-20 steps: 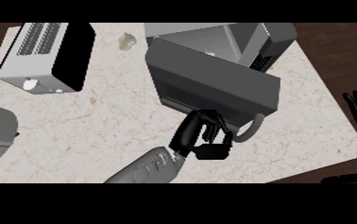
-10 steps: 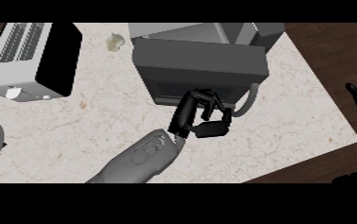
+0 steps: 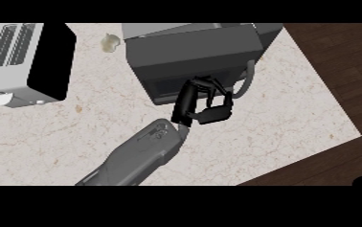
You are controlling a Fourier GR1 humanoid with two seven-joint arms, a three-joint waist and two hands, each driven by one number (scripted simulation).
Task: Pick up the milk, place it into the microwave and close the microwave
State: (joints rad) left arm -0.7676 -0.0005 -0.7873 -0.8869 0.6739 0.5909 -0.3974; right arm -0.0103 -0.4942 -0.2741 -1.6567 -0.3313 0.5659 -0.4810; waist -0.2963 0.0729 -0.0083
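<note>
Left hand (image 3: 200, 104): black, at the end of a grey forearm (image 3: 138, 155) rising from the lower edge of the counter; fingers curled, thumb side bent toward them, resting against the front face of the microwave; nothing visibly held between fingers and thumb.
Contact: fingertips (image 3: 203, 82) touching the lower part of the microwave's door, just beside the curved handle.
Right hand: not clearly visible in the head view.
Dark grey box-shaped microwave (image 3: 194, 53): standing at the far edge of the counter, right of centre; door appears nearly shut, still partly open, dark window panel facing the near edge.
Microwave handle (image 3: 246, 80): thin grey curved bar at the door's right side, just beside the left hand, not gripped.
Microwave interior: hidden behind the door; contents cannot be told.
Milk: not visible anywhere on the counter; cannot tell whether inside the microwave.
Silver and black toaster-like appliance (image 3: 35, 61): near the far left corner of the counter, well apart from the hand; slotted grey top, flat black side panel facing right.
Small pale beige lump (image 3: 109, 42): lying at the far edge of the counter, between the appliance and the microwave, touching neither.
Pale speckled stone counter (image 3: 268, 130): right edge running diagonally, dark brown wooden floor (image 3: 325, 53) beyond it.
</note>
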